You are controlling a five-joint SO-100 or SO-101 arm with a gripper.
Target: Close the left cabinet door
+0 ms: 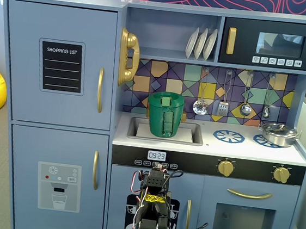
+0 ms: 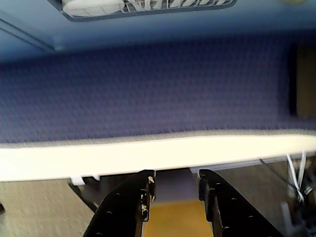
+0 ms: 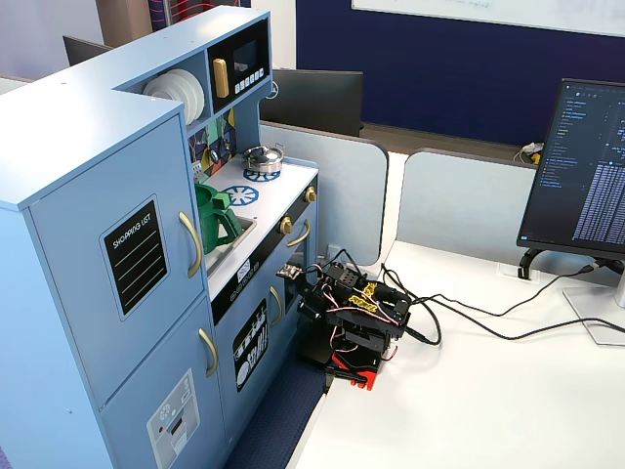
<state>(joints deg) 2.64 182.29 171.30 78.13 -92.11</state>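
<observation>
The left cabinet door is light blue, with a black "SHOPPING LIST" panel and a curved gold handle. It lies flush with the cabinet front in both fixed views, and it also shows at the near left. My arm is folded low in front of the kitchen's lower middle doors, well to the right of and below that door. It sits on the white table as a black bundle. In the wrist view my gripper is open and empty, fingers apart, facing the table edge.
Below the door is a light-blue door with a water-dispenser graphic. A green pitcher stands in the sink, with a gold phone beside the door's handle. The microwave is top right. A monitor and cables are on the table.
</observation>
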